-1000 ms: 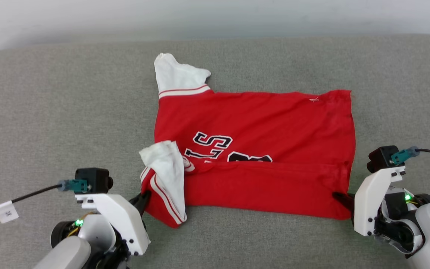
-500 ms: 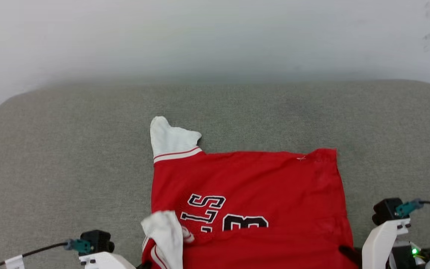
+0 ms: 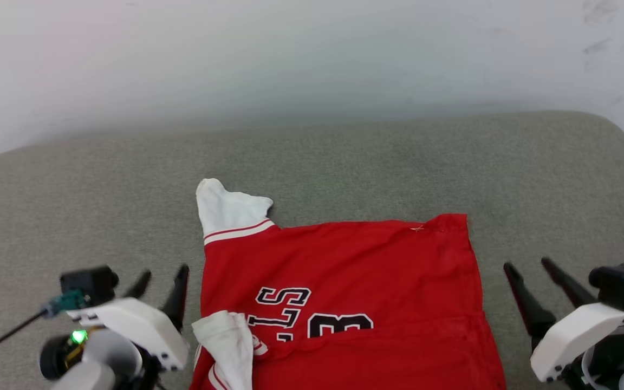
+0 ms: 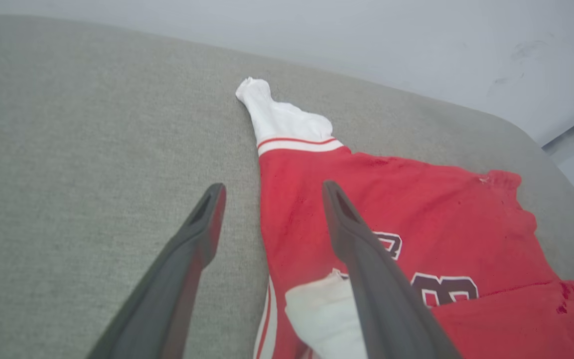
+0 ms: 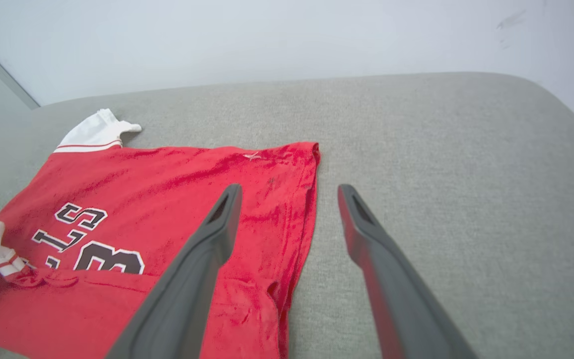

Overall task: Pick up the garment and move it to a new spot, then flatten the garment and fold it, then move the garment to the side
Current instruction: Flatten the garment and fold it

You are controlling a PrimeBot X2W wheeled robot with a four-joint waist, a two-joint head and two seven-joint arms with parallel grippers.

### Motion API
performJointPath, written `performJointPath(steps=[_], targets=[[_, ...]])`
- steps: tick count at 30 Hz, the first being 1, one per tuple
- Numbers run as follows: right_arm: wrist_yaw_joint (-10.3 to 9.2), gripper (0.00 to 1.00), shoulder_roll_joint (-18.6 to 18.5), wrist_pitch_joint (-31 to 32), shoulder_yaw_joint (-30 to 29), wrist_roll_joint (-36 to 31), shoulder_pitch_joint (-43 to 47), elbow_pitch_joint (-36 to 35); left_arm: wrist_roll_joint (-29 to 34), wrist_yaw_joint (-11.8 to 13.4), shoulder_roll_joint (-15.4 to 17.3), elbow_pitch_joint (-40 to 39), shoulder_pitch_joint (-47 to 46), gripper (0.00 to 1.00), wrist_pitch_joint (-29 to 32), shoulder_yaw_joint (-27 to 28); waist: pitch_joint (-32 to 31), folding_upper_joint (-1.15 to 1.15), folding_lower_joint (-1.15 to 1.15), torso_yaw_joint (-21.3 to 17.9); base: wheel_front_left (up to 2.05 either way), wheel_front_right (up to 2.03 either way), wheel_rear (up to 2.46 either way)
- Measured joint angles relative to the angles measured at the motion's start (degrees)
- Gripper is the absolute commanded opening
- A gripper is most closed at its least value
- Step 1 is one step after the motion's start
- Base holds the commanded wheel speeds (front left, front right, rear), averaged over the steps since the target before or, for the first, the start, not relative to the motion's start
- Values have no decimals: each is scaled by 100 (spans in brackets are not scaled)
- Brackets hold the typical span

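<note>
The garment [image 3: 344,271] is a red jersey with black white-outlined lettering, lying flat on the grey cushion, its near edge folded up over the front. One white sleeve [image 3: 228,208] sticks out at the far left; the other [image 3: 231,346] lies folded over near the left front. My left gripper [image 3: 163,276] stands open just left of the garment, holding nothing. My right gripper [image 3: 528,268] is open just right of it. In the left wrist view the garment [image 4: 416,214] lies under the right finger [image 4: 361,249]; in the right wrist view the garment [image 5: 167,199] is under the left finger [image 5: 207,244].
The grey cushion [image 3: 73,206] stretches wide to the left, right and beyond the garment. A pale wall [image 3: 312,54] rises behind its far edge. A cable with a white tag trails from my left wrist at the lower left.
Both grippers have let go of the garment's near corners, opened, and lifted clear. The folded near edge now rests on the jersey. The head camera has tilted up, shifting the whole picture.
</note>
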Motion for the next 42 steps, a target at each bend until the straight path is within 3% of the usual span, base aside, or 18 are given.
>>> performJointPath(steps=[6, 11, 15, 20, 27, 32, 34, 35, 42], targets=[[0, 100, 368, -624, -410, -545, -214, -657, 530, 92, 73, -21, -928, 100, -457, 229, 288, 0, 0, -183, 0, 0, 0], [0, 100, 546, -829, -534, -684, -594, -1224, 683, 9, 238, 190, -2029, 100, -124, 326, 833, 0, 1, -335, 0, 0, 0], [0, 100, 610, -940, -560, -740, -897, -1469, 627, -272, 428, 530, -2894, 100, 610, 276, 1348, 0, 1, -483, 0, 0, 0], [0, 100, 662, -1048, -470, -754, -1140, -1555, 313, -560, 731, 1092, -3663, 100, 1965, 119, 1936, 0, 1, -718, 0, 0, 0], [0, 100, 746, -1139, -304, -701, -1317, -1389, 35, -603, 1191, 1674, -4201, 100, 3815, -187, 2507, 0, 1, -1098, 0, 0, 0], [0, 100, 758, -1189, -212, -579, -1355, -1210, -197, -432, 1341, 1873, -4426, 100, 4726, -246, 2755, 0, 1, -1281, 0, 0, 0], [0, 100, 743, -1159, -175, -514, -1402, -1149, -281, -327, 1337, 1900, -4488, 47, 4951, -233, 2805, 0, 1, -1323, 0, 0, 0], [0, 100, 724, -1135, -136, -458, -1422, -1117, -347, -286, 1322, 1913, -4489, 0, 5011, -216, 2817, 0, 1, -1333, 0, 0, 0], [0, 100, 513, -616, 144, 223, -1770, -644, -349, -365, 1001, 2109, -4420, 0, 4510, -189, 2705, 0, 1, -1255, 0, 0, 0]])
